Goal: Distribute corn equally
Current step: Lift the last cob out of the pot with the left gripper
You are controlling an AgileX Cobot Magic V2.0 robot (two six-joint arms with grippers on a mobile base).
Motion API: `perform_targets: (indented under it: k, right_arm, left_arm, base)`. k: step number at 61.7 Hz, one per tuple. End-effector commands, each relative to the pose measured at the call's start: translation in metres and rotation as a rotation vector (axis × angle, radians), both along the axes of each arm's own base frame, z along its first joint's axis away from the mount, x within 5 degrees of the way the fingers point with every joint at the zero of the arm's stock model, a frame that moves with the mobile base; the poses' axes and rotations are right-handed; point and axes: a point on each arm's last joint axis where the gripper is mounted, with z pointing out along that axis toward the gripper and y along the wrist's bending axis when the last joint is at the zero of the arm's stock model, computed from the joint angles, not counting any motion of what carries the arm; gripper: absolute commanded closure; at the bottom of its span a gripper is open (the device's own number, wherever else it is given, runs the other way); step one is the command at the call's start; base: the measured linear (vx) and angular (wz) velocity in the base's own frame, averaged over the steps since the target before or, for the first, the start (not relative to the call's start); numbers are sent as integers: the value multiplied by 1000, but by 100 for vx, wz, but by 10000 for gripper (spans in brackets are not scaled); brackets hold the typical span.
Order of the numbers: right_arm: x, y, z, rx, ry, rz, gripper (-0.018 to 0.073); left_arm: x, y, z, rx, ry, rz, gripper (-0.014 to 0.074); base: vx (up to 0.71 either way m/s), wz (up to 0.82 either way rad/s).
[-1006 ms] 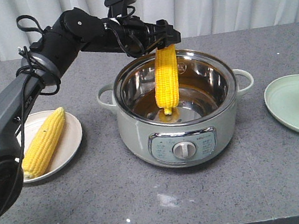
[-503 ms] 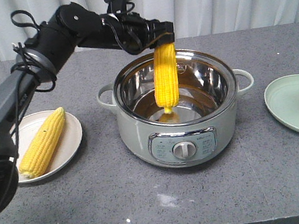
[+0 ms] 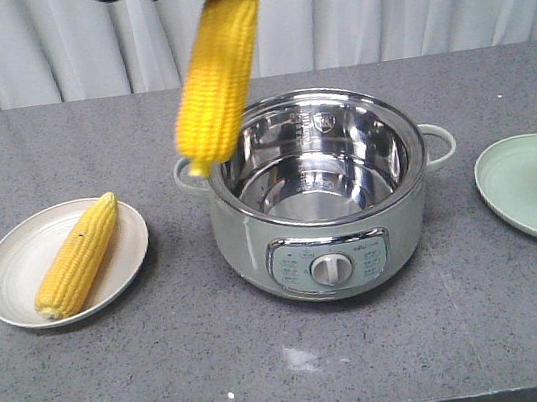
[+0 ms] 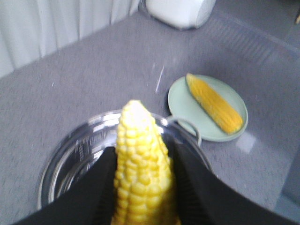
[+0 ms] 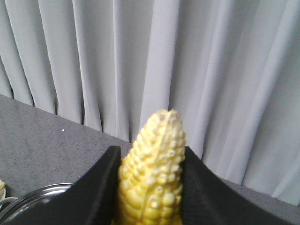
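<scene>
Overhead, the held cob (image 3: 218, 77) hangs tilted above the left rim of the pot (image 3: 243, 235), clamped in the left hand (image 4: 143, 161); the right hand (image 5: 151, 157) clamps a second cob (image 5: 151, 187). The cream plate (image 3: 11, 270) and green plate (image 3: 513, 180) each carry one cob. To proceed well: clear the rim, lower it beside the cream plate's resting cob (image 3: 77, 256), then release.
</scene>
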Motion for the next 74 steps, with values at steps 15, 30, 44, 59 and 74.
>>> perform_targets:
  k: [15, 30, 44, 59, 74]
  right_arm:
    - [-15, 7, 11, 2, -47, 19, 566]
    - [-15, 7, 11, 2, -47, 19, 566]
    - [-15, 7, 11, 2, -47, 19, 566]
    - [-15, 7, 11, 2, -47, 19, 566]
    - [-15, 7, 11, 2, -47, 19, 566]
  left_arm:
    - [-50, 22, 55, -97, -81, 41, 604]
    - [-50, 22, 55, -97, -81, 41, 604]
    - [-50, 22, 55, -97, -81, 41, 604]
    - [-50, 22, 55, -96, -82, 41, 604]
    - [-50, 22, 55, -96, -82, 41, 604]
  base:
    - [0, 0]
    - [0, 0]
    - [0, 0]
    - [0, 0]
    - [0, 0]
